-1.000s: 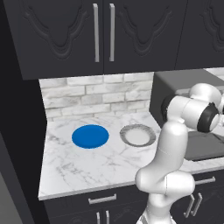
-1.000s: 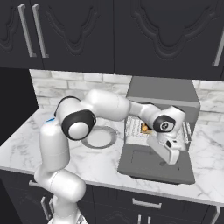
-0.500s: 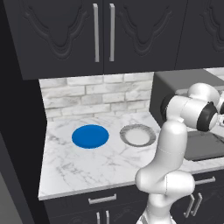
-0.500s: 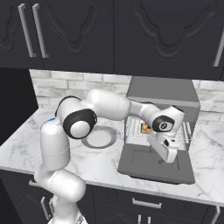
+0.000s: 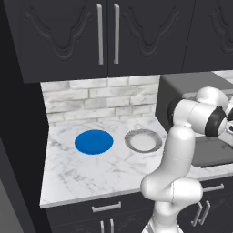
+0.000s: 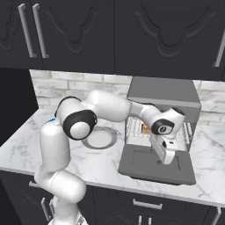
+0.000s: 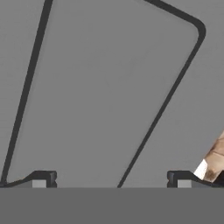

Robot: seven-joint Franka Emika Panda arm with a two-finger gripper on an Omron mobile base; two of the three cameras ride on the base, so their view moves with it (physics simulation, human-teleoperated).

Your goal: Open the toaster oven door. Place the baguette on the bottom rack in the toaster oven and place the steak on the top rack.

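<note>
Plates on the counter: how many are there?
2. A blue plate lies toward the counter's left; a grey plate lies beside it, nearer the toaster oven. The arm may hide others.

No readable text or labels anywhere

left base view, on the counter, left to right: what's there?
blue plate → grey-rimmed plate → robot arm → toaster oven door, folded down flat at the right edge.
</note>
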